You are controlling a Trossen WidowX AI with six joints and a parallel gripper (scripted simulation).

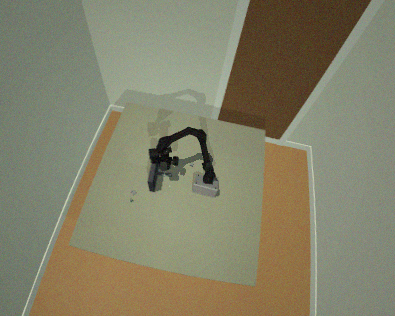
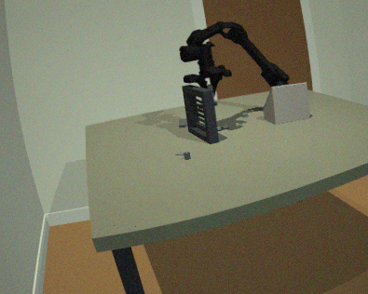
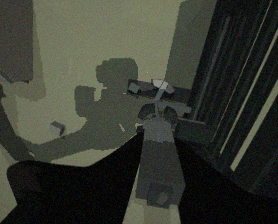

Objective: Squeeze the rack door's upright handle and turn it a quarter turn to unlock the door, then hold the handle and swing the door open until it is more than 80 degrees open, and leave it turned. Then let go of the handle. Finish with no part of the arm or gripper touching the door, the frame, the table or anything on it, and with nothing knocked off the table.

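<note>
The dark rack (image 1: 152, 179) (image 2: 212, 125) (image 3: 235, 65) stands upright on the table, with pale slits visible through its frame in the exterior view. In the wrist view its dark ribbed side runs along the right. The upright grey handle (image 3: 160, 167) stands at the bottom middle of the wrist view. My gripper (image 2: 214, 85) (image 3: 157, 139) points down beside the rack and is shut on the handle, with one black finger on each side. The handle is mostly hidden in the top and exterior views. How far it is turned, and whether the door stands ajar, I cannot tell.
The pale base block (image 1: 205, 186) (image 2: 292, 103) of the arm stands to the right of the rack. A small grey piece (image 2: 186, 155) lies in front of the rack, and another small block (image 2: 183, 123) lies behind it. A small block (image 3: 57, 128) lies left in the wrist view.
</note>
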